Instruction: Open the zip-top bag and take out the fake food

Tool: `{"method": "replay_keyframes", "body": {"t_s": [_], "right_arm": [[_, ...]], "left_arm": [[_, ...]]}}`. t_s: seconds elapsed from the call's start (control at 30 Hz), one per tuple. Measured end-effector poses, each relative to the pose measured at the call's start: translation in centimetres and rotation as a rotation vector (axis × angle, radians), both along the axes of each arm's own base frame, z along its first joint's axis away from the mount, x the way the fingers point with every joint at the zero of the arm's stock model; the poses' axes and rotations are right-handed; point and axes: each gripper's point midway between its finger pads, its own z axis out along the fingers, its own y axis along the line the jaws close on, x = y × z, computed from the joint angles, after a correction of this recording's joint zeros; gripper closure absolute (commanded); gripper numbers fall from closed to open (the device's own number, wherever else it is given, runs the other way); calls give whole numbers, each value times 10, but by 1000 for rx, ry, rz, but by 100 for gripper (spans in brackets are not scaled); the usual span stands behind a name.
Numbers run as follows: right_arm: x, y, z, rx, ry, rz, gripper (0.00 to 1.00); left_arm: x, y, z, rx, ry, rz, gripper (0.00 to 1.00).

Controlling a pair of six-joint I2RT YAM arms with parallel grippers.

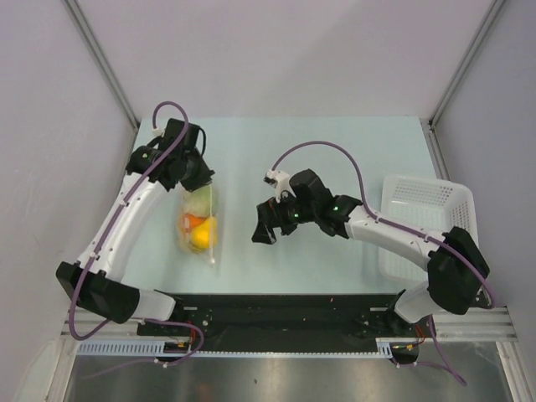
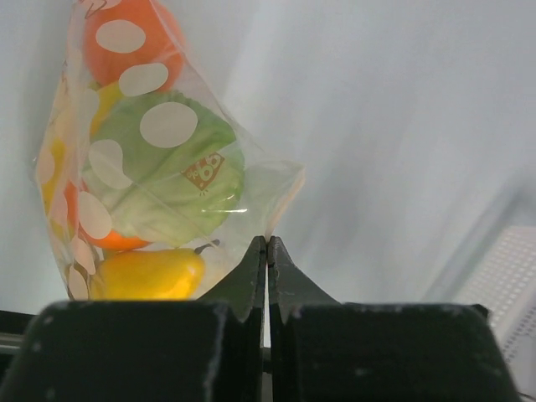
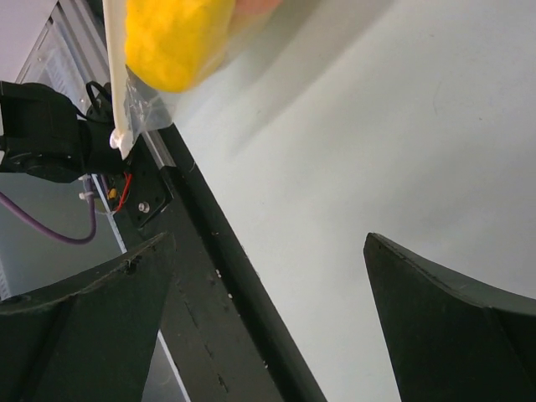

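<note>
Left gripper (image 2: 267, 251): we see the jaws pressed together, and the clear film of the zip-top bag (image 1: 201, 224) runs right down into the fingertips, so we read it as a pinch on the bag's far end. From the top view the bag is over the left half of the table (image 1: 327, 151), long axis running near to far, just beside the left arm. It hangs lifted off the table; its outline is a bit blurred.

The fake food (image 1: 199, 228) is all inside the bag. In the left wrist view we make out an orange piece (image 2: 126, 42) at the top, a pale green cabbage (image 2: 167, 167) in the middle and a yellow fruit (image 2: 146, 272) nearest the fingers. The film has white spots printed on it.

The zip strip (image 3: 115, 75) runs along the bag's right side, with a yellow fruit bulging just beside it. We can't tell whether the zip is sealed.

Right gripper (image 1: 264, 230): jaws spread wide, nothing between them, over bare table to the right of the bag, near it but not touching.

A white perforated basket (image 1: 427, 205) sits at the right edge, well apart from the bag.
</note>
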Motion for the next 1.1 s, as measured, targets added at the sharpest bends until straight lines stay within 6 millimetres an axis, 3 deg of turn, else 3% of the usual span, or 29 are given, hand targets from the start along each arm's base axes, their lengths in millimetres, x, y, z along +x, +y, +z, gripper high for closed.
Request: {"method": "replay_keyframes", "body": {"t_s": [0.2, 0.4, 0.57, 0.67, 0.8, 0.83, 0.9, 0.93, 0.97, 1.1], "right_arm": [[-6, 25, -9, -6, -26, 70, 0], [-1, 47, 8, 28, -93, 116, 1], [-1, 62, 16, 50, -131, 142, 13], [-1, 72, 8, 43, -130, 153, 19], [-3, 77, -6, 11, -128, 147, 38], [-3, 77, -8, 2, -130, 141, 61], [-1, 75, -11, -23, -144, 128, 78], [-1, 74, -12, -36, -146, 126, 96], [1, 72, -12, -53, -147, 115, 100], [4, 63, -12, -123, -154, 104, 100]], "left_arm": [[3, -6, 13, -123, -14, 55, 100], [4, -10, 23, -256, -28, 123, 100], [7, -16, 31, -319, -44, 144, 100], [6, -19, 34, -352, -49, 156, 100], [3, -19, 37, -371, -57, 166, 100], [2, -19, 38, -373, -58, 167, 100], [1, -18, 39, -375, -63, 167, 100], [-1, -18, 39, -374, -64, 167, 100], [-2, -17, 38, -372, -66, 168, 100], [-12, -7, 36, -348, -95, 181, 98]]}}
